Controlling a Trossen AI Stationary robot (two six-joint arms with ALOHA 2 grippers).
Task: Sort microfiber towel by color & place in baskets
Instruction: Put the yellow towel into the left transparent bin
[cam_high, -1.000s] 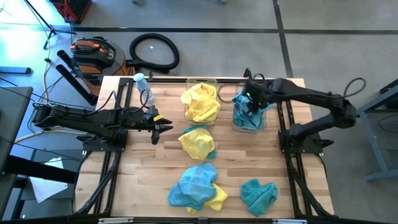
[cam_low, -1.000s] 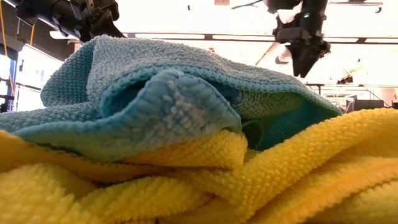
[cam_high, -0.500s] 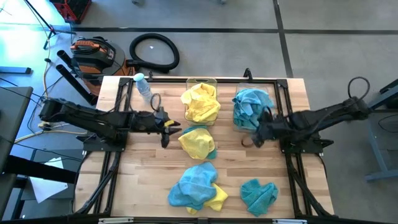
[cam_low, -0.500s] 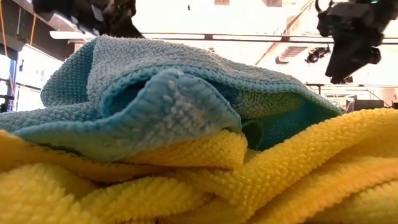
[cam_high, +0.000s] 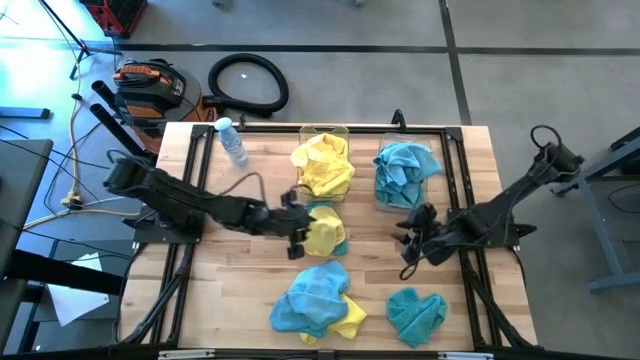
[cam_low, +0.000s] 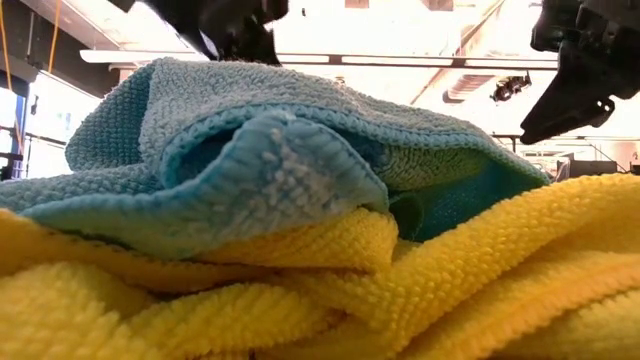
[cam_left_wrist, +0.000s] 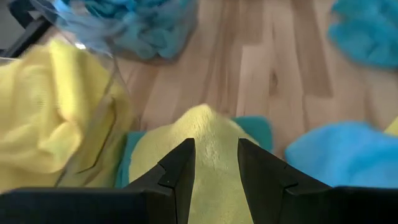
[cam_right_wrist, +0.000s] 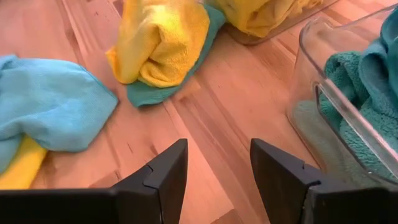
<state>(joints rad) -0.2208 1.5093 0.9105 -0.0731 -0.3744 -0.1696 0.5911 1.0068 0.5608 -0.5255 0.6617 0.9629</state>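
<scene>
Left gripper (cam_high: 297, 236) sits over the near edge of a yellow towel (cam_high: 318, 229) in the middle of the table; fingers (cam_left_wrist: 179, 168) parted narrowly with yellow pile showing between them, nothing clamped. The left wrist view shows what the high view barely does: a teal towel (cam_left_wrist: 256, 126) lying under that yellow one. Just beyond the gripper stands the yellow-filled basket (cam_high: 323, 163).

Right gripper (cam_high: 411, 243) hangs over bare wood, fingers (cam_right_wrist: 163, 174) spread moderately, empty. The teal-filled basket (cam_high: 403, 173) is just behind it, a loose teal towel (cam_high: 416, 311) lies in front of it, and a teal-and-yellow heap (cam_high: 314, 300) is off to its side. The right wrist view shows the basket's clear wall (cam_right_wrist: 311, 74) with teal cloth pressed against it.

The low view is blocked by the heap: teal (cam_low: 270, 150) on yellow (cam_low: 350, 290), with dark arm parts above.

Surface: pale butcher-block table (cam_high: 230, 290), black rails. A small bottle with a blue cap (cam_high: 232, 142) is on the far left corner. Beyond the table, on grey floor: a coiled black hose (cam_high: 249, 83) and an orange-and-black case (cam_high: 149, 84).
</scene>
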